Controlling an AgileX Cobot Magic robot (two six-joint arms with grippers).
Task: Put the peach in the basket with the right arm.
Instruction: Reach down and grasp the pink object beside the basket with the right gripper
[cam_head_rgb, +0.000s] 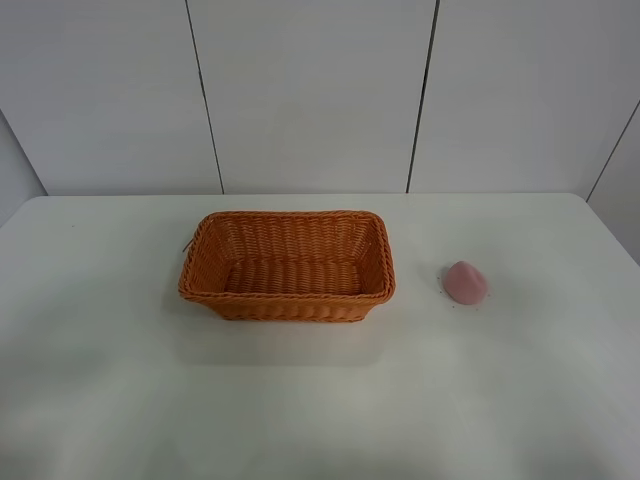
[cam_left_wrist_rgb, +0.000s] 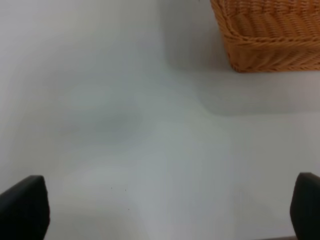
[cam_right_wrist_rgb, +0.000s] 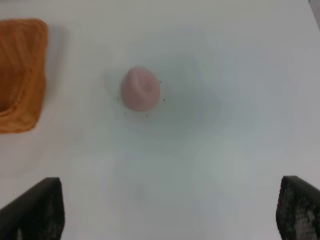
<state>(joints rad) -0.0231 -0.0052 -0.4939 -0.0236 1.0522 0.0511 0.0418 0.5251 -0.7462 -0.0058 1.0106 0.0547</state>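
The peach (cam_head_rgb: 465, 282) sits on the white worktop (cam_head_rgb: 300, 400), near the empty basket's (cam_head_rgb: 290, 302) right-hand side; the right gripper (cam_right_wrist_rgb: 167, 210), jaws spread wide, hangs short of it and should centre over the fruit before closing gently

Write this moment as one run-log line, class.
stage: before pickup | orange-brown woven wicker basket: empty | small matte pink peach: on white table, right of basket | right gripper: open, apart from peach | left gripper: open
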